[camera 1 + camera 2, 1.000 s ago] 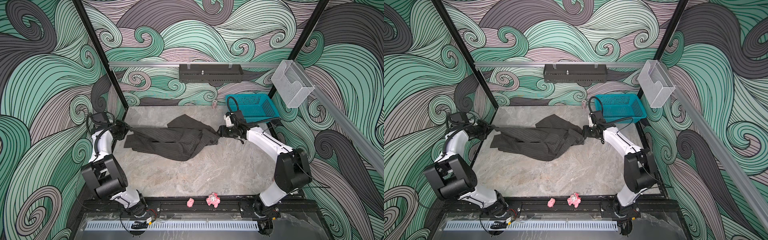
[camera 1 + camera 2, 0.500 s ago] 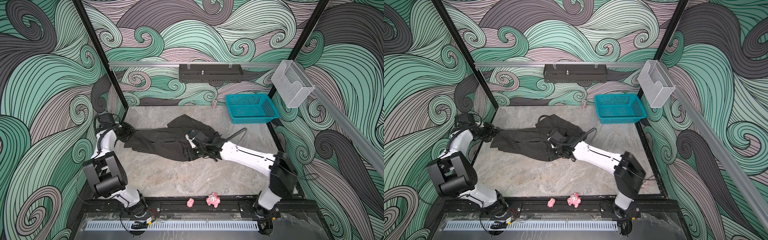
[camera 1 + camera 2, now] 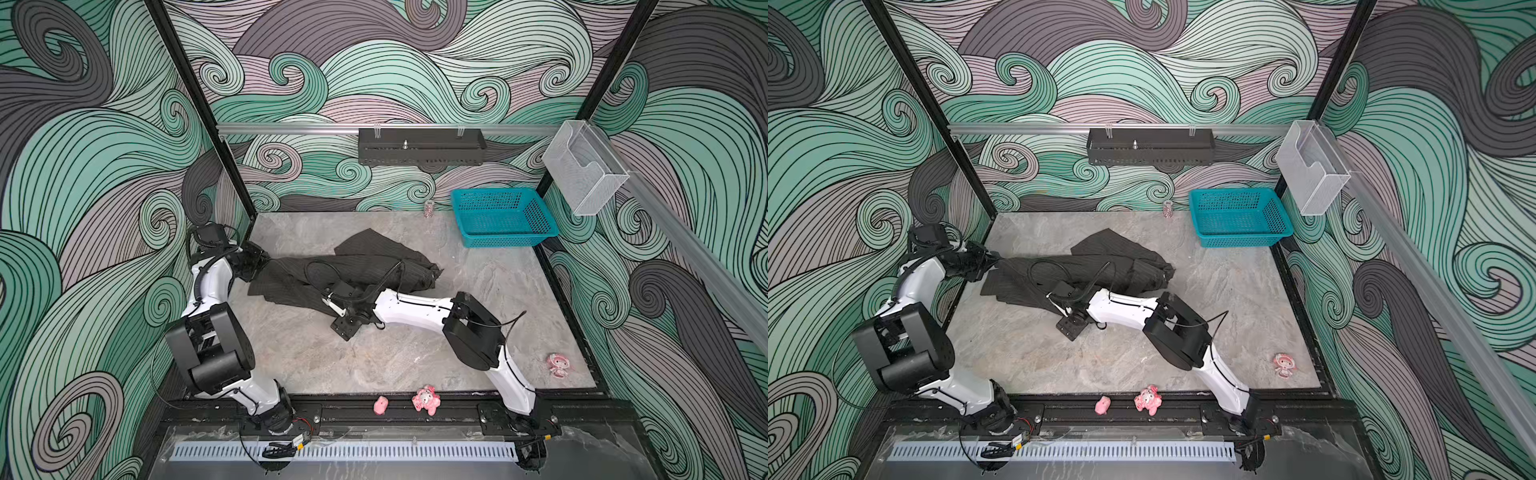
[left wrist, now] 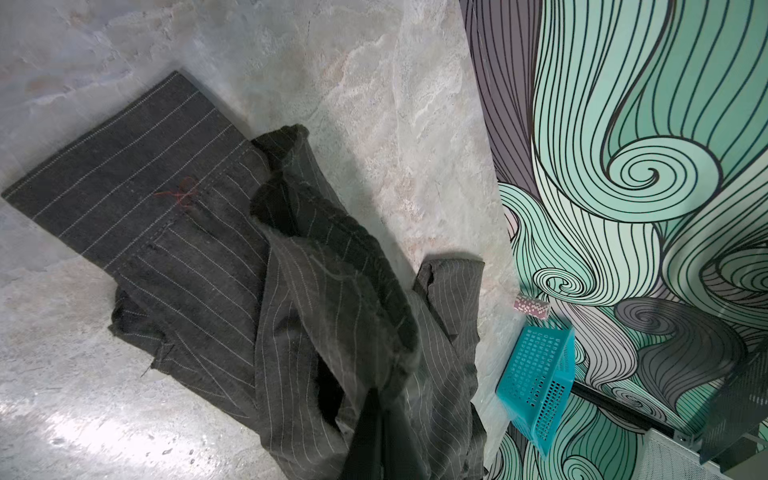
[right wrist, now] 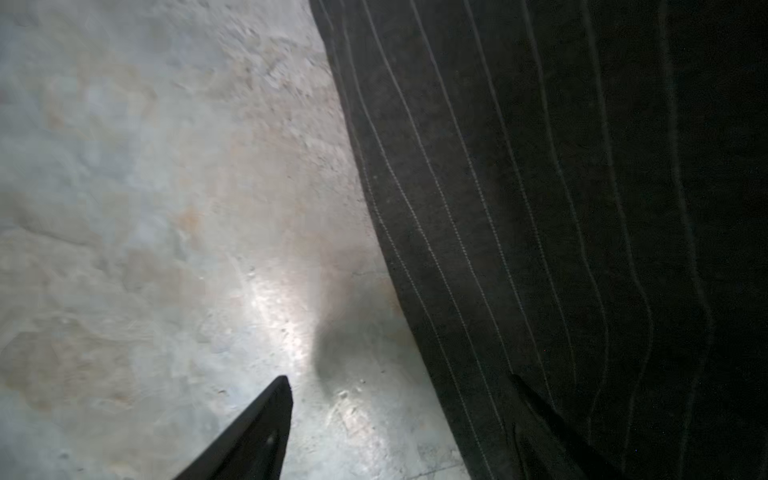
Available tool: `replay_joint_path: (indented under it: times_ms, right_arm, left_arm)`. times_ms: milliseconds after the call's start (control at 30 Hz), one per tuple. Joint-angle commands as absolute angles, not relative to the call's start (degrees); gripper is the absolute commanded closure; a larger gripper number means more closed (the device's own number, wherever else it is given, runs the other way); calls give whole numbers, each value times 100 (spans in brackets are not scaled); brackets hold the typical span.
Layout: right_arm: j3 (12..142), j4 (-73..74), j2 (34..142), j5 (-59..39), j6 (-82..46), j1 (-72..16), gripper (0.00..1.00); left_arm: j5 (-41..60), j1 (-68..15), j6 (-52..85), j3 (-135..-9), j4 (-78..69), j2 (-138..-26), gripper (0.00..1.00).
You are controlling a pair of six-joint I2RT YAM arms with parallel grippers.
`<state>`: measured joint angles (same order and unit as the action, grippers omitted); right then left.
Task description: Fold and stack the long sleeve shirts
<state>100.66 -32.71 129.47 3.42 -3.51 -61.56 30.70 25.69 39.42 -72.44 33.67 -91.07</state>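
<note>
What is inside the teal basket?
Inside the basket only its own mesh floor shows, no object. Its near wall covers a strip of that floor, so that strip cannot be checked.

I see a shirt (image 3: 291, 282) of dark charcoal with thin pale pinstripes. The bench (image 3: 357, 361) is grey marble with beige patches. At two o'clock, the basket (image 3: 503, 242) is teal. The walls (image 3: 374, 62) carry green, mauve and grey wave swirls.
</note>
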Motion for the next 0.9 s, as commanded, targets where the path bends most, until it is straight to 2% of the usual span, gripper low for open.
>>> replay_joint_path:
  times_ms: [0, 200, 267, 333, 400, 467, 500, 633, 867]
  right_arm:
    - [10340, -3653, 13157, 480, -147, -5944, 22]
    - [10931, -4250, 13642, 553, -203, -5741, 28]
    - [11154, -4514, 13826, 590, -234, -5712, 35]
    - [11342, -4770, 13980, 567, -308, -5671, 48]
    - [11438, -4945, 14032, 583, -440, -5626, 72]
    - [11367, -4954, 13877, 567, -425, -5615, 90]
    - [11352, -4952, 13759, 539, -394, -5615, 93]
    - [11250, -4946, 13052, 42, -183, -5586, 98]
    - [10336, -4627, 10821, -1048, 450, -5159, 100]
  left_arm:
    - [3168, 2523, 3876, -7513, 3500, -9166, 100]
    - [3182, 2525, 3876, -7564, 3506, -9131, 100]
    - [3179, 2526, 3876, -7582, 3507, -9114, 100]
    - [3175, 2525, 3872, -7587, 3507, -9114, 100]
    - [3182, 2527, 3858, -7596, 3509, -9114, 100]
    - [3177, 2528, 3850, -7611, 3508, -9136, 100]
    - [3173, 2529, 3842, -7619, 3507, -9146, 100]
    - [3173, 2525, 3858, -7708, 3516, -9251, 100]
    - [3107, 2524, 3839, -8083, 3629, -9516, 100]
